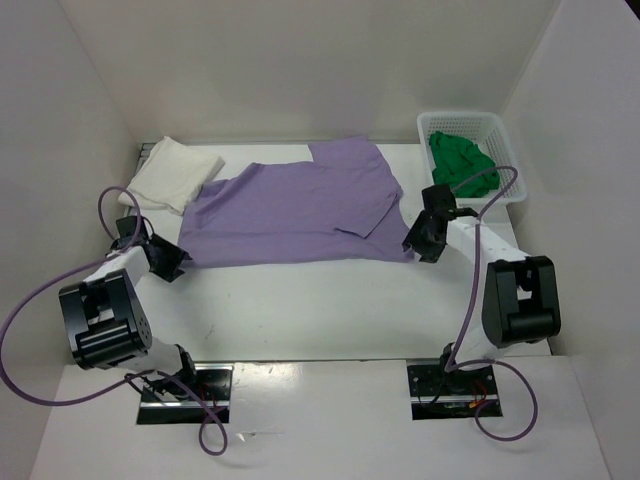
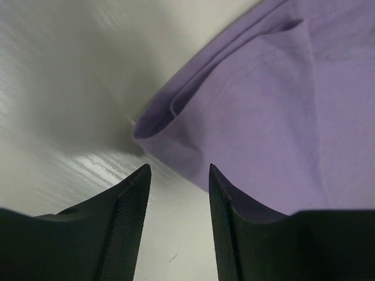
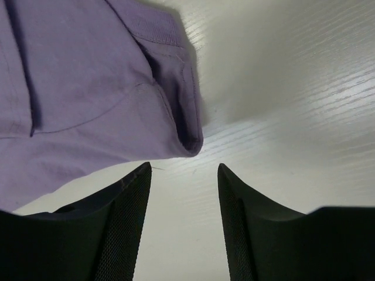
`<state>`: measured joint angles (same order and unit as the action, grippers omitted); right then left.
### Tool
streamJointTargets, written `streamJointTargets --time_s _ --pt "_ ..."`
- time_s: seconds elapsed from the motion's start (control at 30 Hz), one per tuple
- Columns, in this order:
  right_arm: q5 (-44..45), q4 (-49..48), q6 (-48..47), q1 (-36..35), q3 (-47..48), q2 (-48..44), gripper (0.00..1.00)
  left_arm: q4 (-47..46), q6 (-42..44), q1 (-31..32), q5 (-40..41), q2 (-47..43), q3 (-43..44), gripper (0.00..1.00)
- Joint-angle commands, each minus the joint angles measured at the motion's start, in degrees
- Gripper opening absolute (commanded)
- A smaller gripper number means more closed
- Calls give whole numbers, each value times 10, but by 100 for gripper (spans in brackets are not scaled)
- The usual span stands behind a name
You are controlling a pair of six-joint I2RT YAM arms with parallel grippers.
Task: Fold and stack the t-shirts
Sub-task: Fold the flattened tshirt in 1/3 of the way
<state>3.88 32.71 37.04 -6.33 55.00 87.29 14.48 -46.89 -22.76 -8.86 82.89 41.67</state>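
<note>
Lilac t-shirt (image 1: 290,210) at centre frame is mid-fold; left gripper (image 2: 177,170) and right gripper (image 3: 184,167), jaws parted and empty, must next pinch its lower corners.

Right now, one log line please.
pale lilac cloth t-shirt: flat on table | left gripper: open, empty | right gripper: open, empty

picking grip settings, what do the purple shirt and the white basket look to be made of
Purple shirt: soft matte knit cloth, probably cotton jersey; it drapes in folds, and the wrist views show stitched hems. White basket: rigid plastic by the look of it, slightly glossy; its walls are a moulded open lattice.
</note>
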Motion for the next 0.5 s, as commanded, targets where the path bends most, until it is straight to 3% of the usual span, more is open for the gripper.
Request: streamJointTargets --time_s 0.0,0.17,0.47 --pt "1 -42 6 4 -4 6 55 -39 -18 -7 -12 25 -4 52" --pt "6 -62 12 18 4 73 52 -46 -18 -7 -1 53 -4 38" --pt "24 -92 51 30 24 121 7 -45 -13 -7 15 85 13 19"
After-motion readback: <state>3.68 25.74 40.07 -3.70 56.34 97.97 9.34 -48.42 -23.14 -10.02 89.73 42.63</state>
